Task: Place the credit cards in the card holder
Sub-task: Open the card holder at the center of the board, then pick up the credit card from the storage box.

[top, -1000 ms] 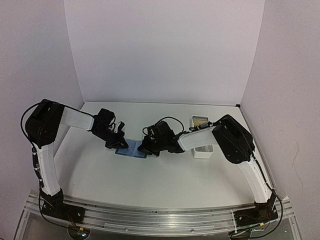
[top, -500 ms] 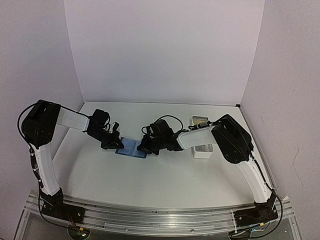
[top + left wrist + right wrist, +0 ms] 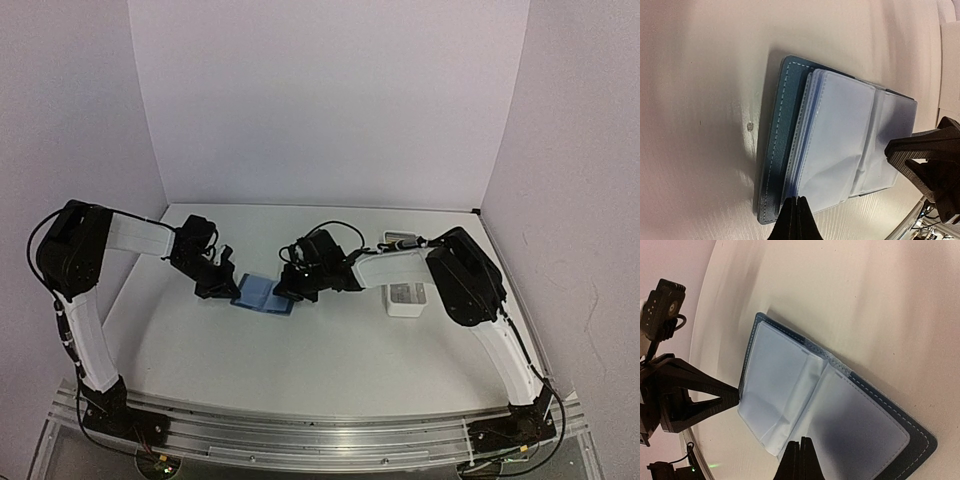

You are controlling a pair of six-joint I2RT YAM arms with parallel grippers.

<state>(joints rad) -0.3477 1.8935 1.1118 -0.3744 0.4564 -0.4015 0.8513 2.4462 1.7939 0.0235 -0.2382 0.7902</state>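
I see the holder (image 3: pixel 262 295) lying open on the table (image 3: pixel 330 350) between my grippers, and it looks empty. The left gripper (image 3: pixel 797 217) and right gripper (image 3: pixel 801 457) are both pinched closed at its edges, gripping nothing. The cards (image 3: pixel 400 239) sit off to the right, so I judge loading hasn't begun.

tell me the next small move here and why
Probably lift the right gripper off the open blue stitched card holder toward the long white tray: its jaws look shut on nothing, the clear sleeves lie open, and the left gripper sits at the opposite edge.
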